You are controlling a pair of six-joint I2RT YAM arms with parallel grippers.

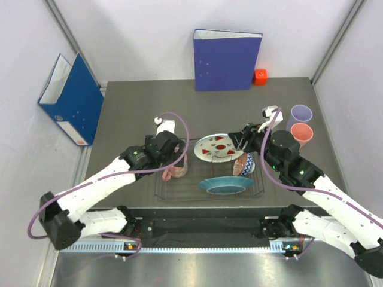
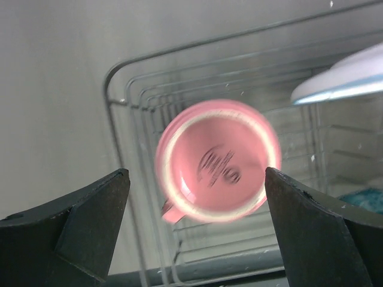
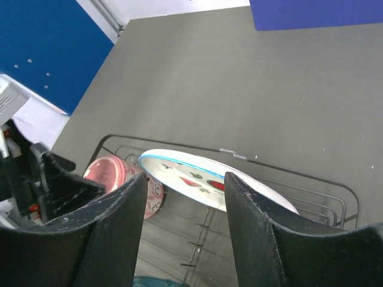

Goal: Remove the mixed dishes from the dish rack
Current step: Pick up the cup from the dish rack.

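The desk [image 1: 131, 101] has a dark grey, matt top; at its far edge an upright blue binder [image 1: 227, 60] stands against the white back wall [image 1: 149, 36]; just right of this binder sits a small red cube [image 1: 260, 76]; well left of it, a second blue binder [image 1: 70, 101] leans by the pale left wall [image 1: 24, 60]; a grey corner strip [image 1: 70, 36] rises on that side; the light is soft and even.

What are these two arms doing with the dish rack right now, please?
They are unloading the dish rack. The left gripper is open over a pink cup at its left end; the right gripper is open at the white watermelon plate. The teal plate and patterned bowl also sit inside, while a lavender cup and second pink cup stand on the table.
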